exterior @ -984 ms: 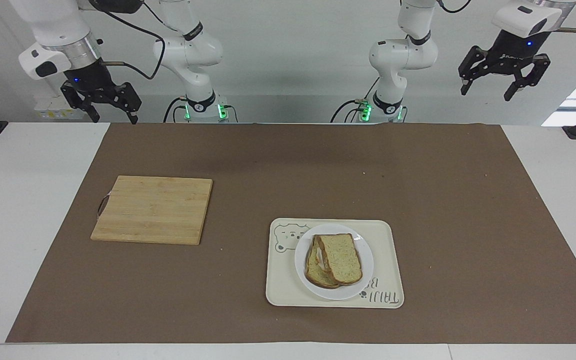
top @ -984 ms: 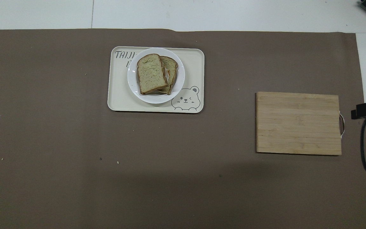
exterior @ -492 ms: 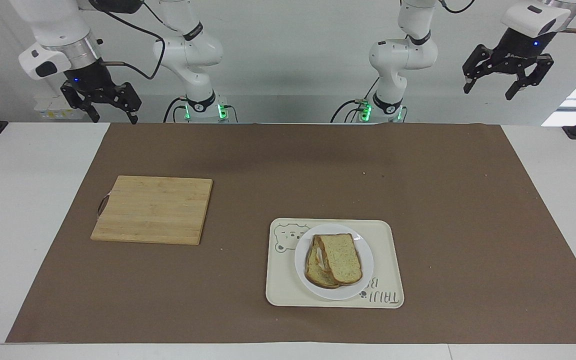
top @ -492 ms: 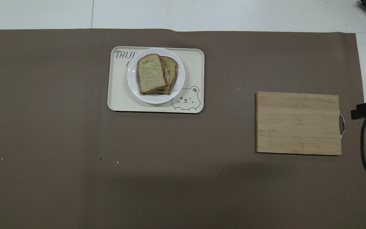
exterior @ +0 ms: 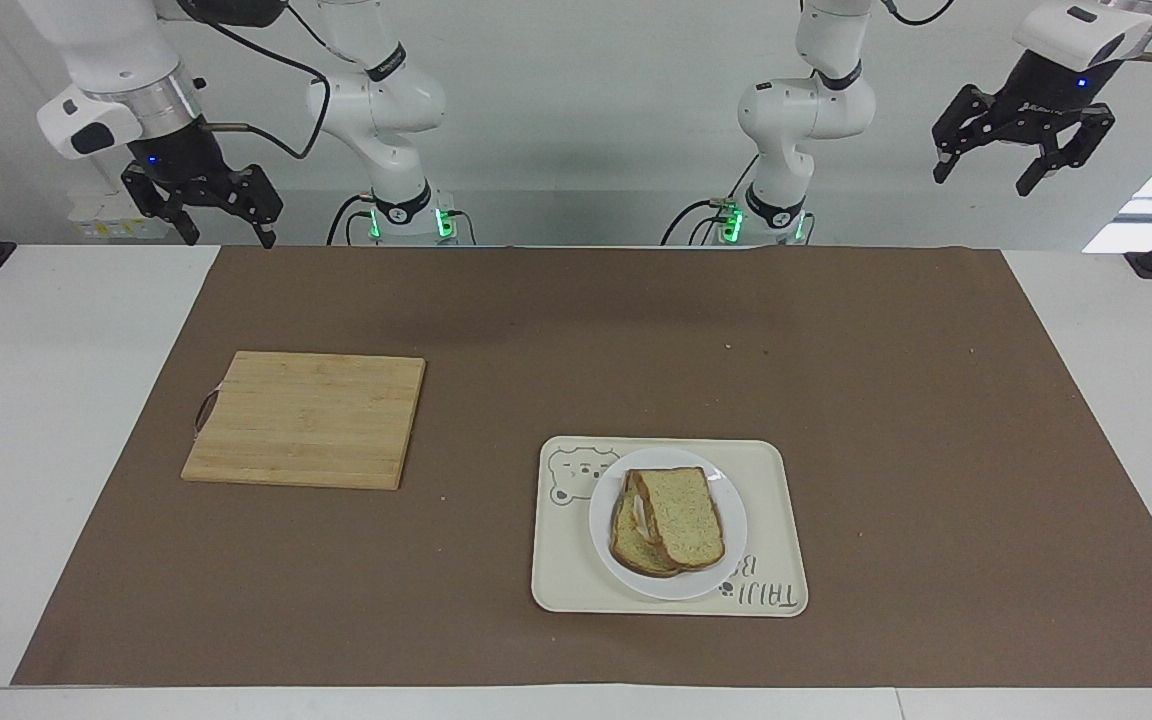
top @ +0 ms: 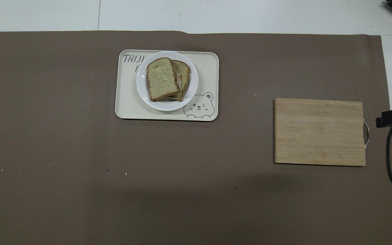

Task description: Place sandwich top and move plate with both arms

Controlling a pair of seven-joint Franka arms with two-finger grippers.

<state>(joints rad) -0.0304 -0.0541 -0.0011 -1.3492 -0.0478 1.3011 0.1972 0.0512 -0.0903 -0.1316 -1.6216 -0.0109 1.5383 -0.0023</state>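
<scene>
sandwich top (exterior: 681, 516) on plate (exterior: 726, 500) | plate on tray (exterior: 781, 520) | both end effectors raised, open

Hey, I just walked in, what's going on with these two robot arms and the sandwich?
Nothing is being handled right now. The sandwich top lies a little askew on the lower slice, on the white plate, which sits on the cream bear tray. The wooden cutting board, toward the right arm's end of the table, is bare. The left claw and the right claw are both open, empty and raised at the robots' end of the table, well away from the food.
</scene>
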